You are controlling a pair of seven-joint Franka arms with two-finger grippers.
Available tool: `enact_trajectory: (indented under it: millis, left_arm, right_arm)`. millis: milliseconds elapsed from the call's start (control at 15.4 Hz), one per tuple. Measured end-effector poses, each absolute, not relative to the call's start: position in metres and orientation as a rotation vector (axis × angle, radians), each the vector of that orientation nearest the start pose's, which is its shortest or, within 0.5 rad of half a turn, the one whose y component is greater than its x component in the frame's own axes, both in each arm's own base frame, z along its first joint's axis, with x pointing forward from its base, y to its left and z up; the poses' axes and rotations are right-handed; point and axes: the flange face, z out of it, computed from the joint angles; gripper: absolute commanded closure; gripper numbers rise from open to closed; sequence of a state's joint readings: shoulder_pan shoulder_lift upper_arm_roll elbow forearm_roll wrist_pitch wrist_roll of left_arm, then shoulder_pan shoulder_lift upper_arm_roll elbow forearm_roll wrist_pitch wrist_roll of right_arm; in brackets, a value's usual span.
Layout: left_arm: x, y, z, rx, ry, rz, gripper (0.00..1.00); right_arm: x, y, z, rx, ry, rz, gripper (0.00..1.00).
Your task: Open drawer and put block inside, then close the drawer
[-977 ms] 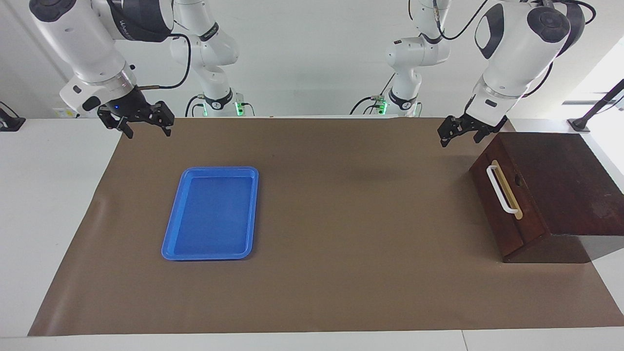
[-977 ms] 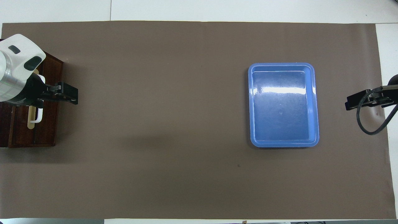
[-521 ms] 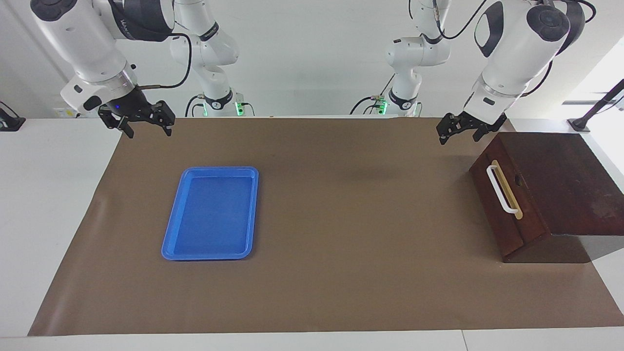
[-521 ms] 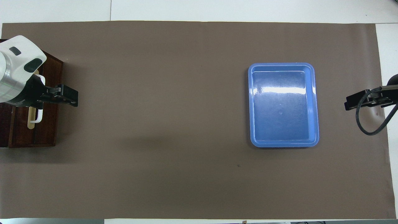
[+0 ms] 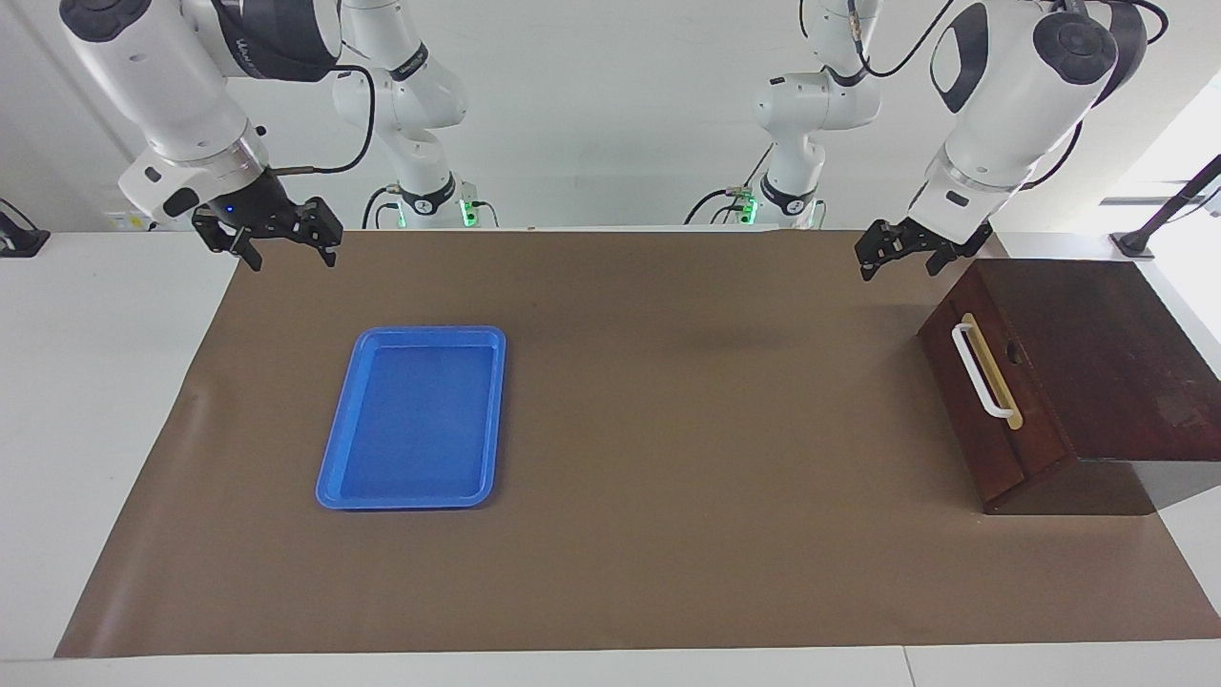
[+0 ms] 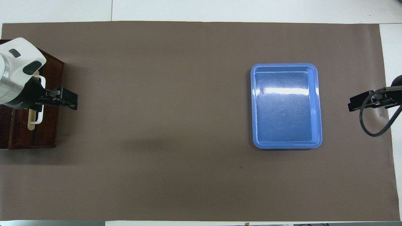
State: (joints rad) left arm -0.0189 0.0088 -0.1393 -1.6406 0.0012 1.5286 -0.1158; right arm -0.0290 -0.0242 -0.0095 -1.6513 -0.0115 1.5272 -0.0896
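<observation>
Here both empty grippers, left gripper [image 5: 899,258] and right gripper [image 5: 283,246], hang spread, blue tray [image 5: 412,417] well apart from shut drawer [image 5: 992,401].

A robotics lab: two white arms [image 5: 172,86] at a brown-matted table [image 5: 668,534].

One camera sits high across the table [image 5: 114,401] and looks at the robots. The other hangs over the robots and looks steeply down. Both see the brown mat [image 5: 668,458] and blue tray [image 6: 285,142].
</observation>
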Motion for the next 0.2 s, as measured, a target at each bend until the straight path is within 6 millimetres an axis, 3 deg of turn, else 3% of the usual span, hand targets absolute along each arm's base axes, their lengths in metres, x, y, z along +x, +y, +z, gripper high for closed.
enact_trajectory:
  millis: [195]
  left_arm:
    - [0.5439, -0.0743, 0.5836, -3.122, 0.089, 0.188, 0.0]
  right_arm:
    - [0.5393, -0.0222, 0.5964, -3.141, -0.08, 0.158, 0.0]
